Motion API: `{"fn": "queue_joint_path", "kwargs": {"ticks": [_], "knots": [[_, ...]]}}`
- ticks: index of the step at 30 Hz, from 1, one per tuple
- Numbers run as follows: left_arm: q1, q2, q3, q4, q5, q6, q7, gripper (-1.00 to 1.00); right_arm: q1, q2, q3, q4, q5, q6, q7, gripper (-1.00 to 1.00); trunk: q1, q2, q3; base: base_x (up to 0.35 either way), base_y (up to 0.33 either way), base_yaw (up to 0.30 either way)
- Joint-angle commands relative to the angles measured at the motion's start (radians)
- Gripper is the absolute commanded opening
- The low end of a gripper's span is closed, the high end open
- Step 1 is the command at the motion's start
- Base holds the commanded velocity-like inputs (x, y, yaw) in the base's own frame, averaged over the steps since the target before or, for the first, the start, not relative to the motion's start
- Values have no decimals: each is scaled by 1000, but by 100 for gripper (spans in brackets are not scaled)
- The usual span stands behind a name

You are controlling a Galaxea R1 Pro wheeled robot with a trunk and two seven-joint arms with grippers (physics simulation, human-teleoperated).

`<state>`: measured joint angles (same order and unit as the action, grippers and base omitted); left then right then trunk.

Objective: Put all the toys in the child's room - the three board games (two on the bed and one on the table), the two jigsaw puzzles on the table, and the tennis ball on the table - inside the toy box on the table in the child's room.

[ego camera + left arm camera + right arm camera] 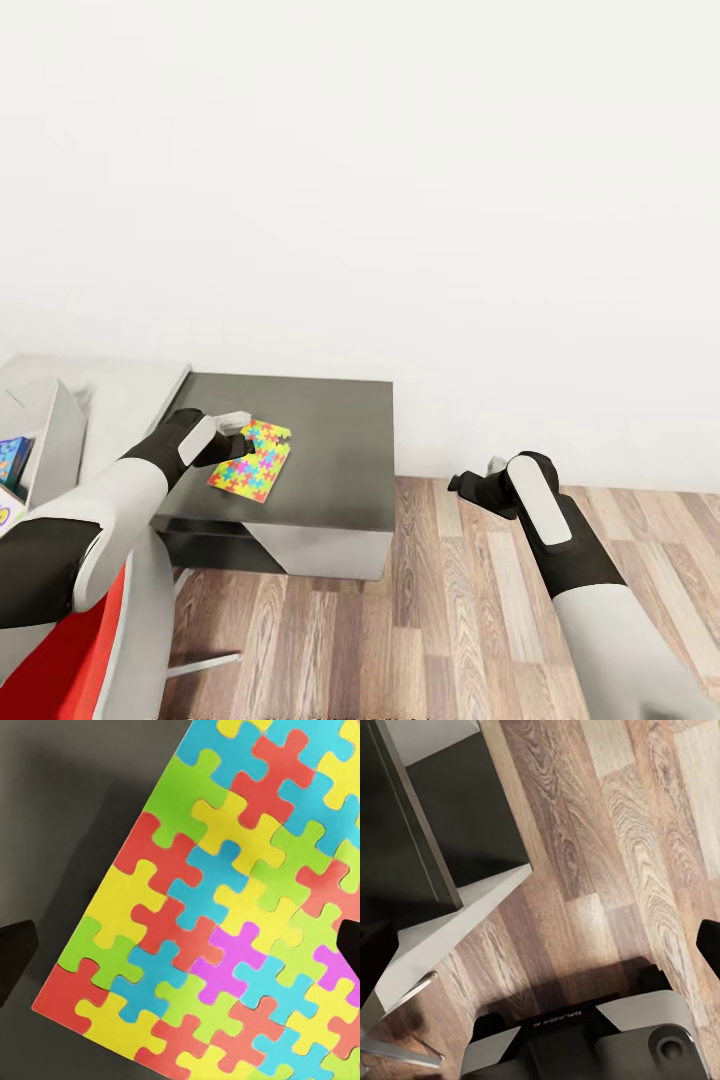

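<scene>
A jigsaw puzzle (252, 468) (225, 915) lies flat on the dark grey lower section of the table (330, 440). My left gripper (243, 434) (180, 949) hovers right over the puzzle's near-left end, open, with one dark fingertip off the puzzle's left edge and the other over the puzzle itself. The toy box (55, 420) stands at the far left on the pale table top, and a blue printed box (12, 462) shows inside it. My right gripper (468, 486) (540, 945) hangs open over the wooden floor to the right of the table, holding nothing.
A red and grey chair (90, 640) stands at the lower left under my left arm. A white wall rises behind the table. Wooden floor (450, 620) spreads out in front and to the right. My own base (585, 1035) shows in the right wrist view.
</scene>
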<state>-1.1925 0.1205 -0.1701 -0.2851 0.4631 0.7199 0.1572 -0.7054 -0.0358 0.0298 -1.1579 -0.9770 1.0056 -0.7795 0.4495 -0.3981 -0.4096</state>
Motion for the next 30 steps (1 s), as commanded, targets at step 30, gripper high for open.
{"fn": "queue_joint_path", "kwargs": {"ticks": [30], "knots": [[1, 1, -6, -2, 11, 4, 7, 100, 0, -1, 4, -2, -11, 1, -10, 100, 0, -2, -20, 0, 0, 0]]}}
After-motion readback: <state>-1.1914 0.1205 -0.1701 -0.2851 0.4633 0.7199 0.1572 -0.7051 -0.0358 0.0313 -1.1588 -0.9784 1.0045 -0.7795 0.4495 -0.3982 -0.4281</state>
